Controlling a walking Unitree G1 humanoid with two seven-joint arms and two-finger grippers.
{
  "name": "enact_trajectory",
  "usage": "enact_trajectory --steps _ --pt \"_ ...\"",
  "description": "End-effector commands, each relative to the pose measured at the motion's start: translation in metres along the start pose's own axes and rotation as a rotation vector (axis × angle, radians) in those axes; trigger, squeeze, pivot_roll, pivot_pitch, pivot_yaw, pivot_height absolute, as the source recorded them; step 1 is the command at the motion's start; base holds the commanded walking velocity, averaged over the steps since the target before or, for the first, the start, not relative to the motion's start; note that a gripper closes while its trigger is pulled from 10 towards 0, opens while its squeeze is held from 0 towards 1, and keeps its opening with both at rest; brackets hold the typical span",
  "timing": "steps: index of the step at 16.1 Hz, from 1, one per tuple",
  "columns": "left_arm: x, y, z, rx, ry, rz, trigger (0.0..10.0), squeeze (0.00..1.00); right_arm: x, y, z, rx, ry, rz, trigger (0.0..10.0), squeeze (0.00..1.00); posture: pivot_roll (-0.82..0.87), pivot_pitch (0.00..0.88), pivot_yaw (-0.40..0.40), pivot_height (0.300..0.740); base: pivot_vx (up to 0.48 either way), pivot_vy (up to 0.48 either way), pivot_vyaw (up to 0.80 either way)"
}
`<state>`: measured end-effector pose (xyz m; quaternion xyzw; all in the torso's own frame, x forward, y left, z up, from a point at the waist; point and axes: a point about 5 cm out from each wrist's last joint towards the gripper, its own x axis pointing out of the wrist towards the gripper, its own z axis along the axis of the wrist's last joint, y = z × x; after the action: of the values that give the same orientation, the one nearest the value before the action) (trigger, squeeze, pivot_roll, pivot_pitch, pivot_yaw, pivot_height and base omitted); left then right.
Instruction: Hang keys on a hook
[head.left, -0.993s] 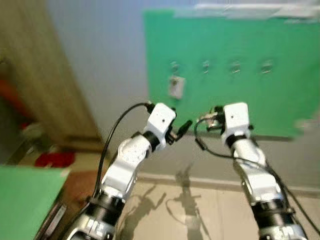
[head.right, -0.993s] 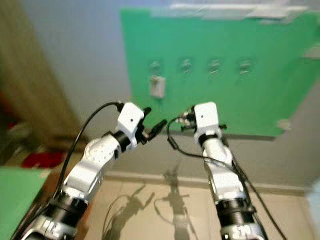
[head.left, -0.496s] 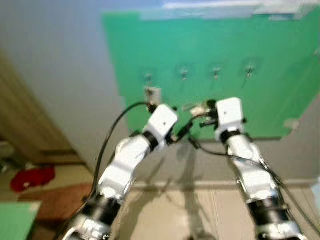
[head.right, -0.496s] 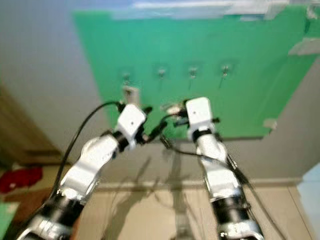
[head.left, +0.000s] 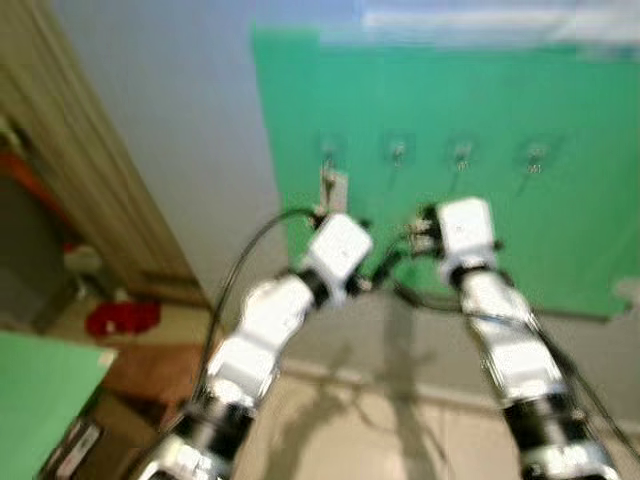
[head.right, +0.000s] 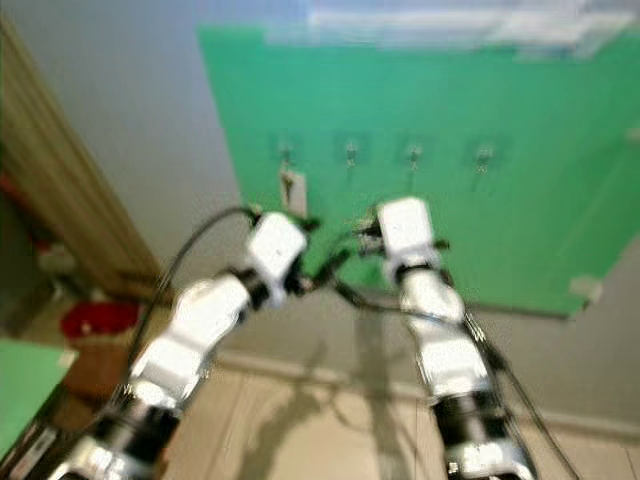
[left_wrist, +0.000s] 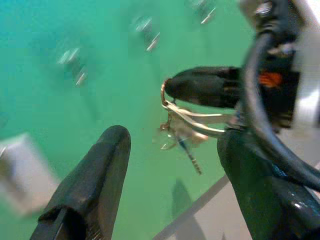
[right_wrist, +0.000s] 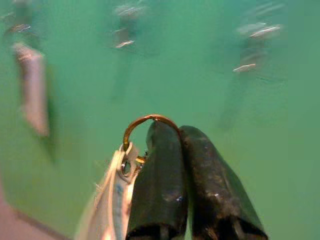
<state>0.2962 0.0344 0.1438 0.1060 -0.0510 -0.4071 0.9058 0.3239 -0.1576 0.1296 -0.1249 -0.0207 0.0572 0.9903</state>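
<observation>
Head views are blurred, so I'm reading fine detail from the wrist cams.

Nearest me: beige tiled floor (head.left: 330, 420) under both arms, with a green-topped surface (head.left: 35, 385) at the near left edge. Something red (head.left: 120, 318) lies on the floor further left, by a wooden door frame (head.left: 95, 190).

Both arms are raised toward the wall. Left hand (left_wrist: 170, 165) is released, its two black fingers (left_wrist: 95, 185) spread wide apart, gripping nothing. It sits just left of the right hand and points across at it.

Right hand (right_wrist: 172, 135) is clenched, fingers pressed together on the brass key ring (right_wrist: 145, 120). The keys (left_wrist: 182, 132) dangle off that ring below the fingertips, a pale metal blade or tag visible alongside. So the keys are in the right hand, out in front of the board, not touching any hook.

Far: green board (head.left: 560, 200) fixed to a grey wall (head.left: 170, 110). A row of four small metal hooks (head.left: 460, 155) runs across it. A white tag (head.left: 333, 188) hangs from the leftmost hook, just above the left wrist. The other three hooks look bare, though blur limits that.
</observation>
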Motion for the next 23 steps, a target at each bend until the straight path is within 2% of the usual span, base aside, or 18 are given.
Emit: enact_trajectory --steps 1,4,10,11,13,16,17,23 --pt "-0.0033 0.0088 0.0002 0.018 0.011 0.024 10.0 0.00 0.0037 0.0057 0.0079 0.009 -0.032 0.017 0.0 0.00 -0.08 0.000 0.097 0.740 0.431 0.000 0.00" --pt "-0.0039 0.0110 -0.0010 0.013 0.013 0.036 10.0 0.00 0.0044 0.0068 0.0079 0.011 -0.033 0.018 0.0 0.00 -0.08 0.000 0.099 0.740 0.447 0.000 0.00" --pt "-0.0049 0.0112 -0.0002 0.024 0.009 0.033 10.0 0.00 0.0037 0.0078 0.0070 0.004 -0.033 0.032 0.0 0.00 -0.08 0.000 0.094 0.740 0.066 0.045 0.00" --pt "-0.0048 0.0083 -0.0001 0.059 0.012 0.011 10.0 0.00 0.0037 0.0077 0.0071 0.003 -0.035 0.033 0.0 0.00 -0.08 0.000 0.093 0.740 0.405 -0.255 0.00" --pt "-0.0049 0.0070 -0.0012 0.062 0.016 0.008 10.0 0.00 0.0043 0.0084 0.0075 -0.026 -0.037 0.041 0.0 0.00 -0.08 0.000 0.092 0.740 0.368 -0.300 0.00" --pt "-0.0045 0.0078 -0.0021 0.054 0.017 0.017 10.0 0.00 0.0042 0.0080 0.0070 -0.029 -0.034 0.039 0.0 0.00 -0.08 0.000 0.092 0.740 0.331 -0.344 0.80" --pt "-0.0048 0.0108 -0.0018 0.044 0.015 0.042 10.0 0.00 0.0050 0.0074 0.0065 -0.017 -0.028 0.038 0.0 0.00 -0.08 0.000 0.092 0.740 0.000 0.000 0.00" --pt "-0.0063 0.0099 -0.0032 0.041 0.020 0.036 10.0 0.00 0.0033 0.0083 0.0050 -0.011 -0.026 0.040 0.0 0.00 -0.08 0.000 0.093 0.740 0.000 0.000 0.00"
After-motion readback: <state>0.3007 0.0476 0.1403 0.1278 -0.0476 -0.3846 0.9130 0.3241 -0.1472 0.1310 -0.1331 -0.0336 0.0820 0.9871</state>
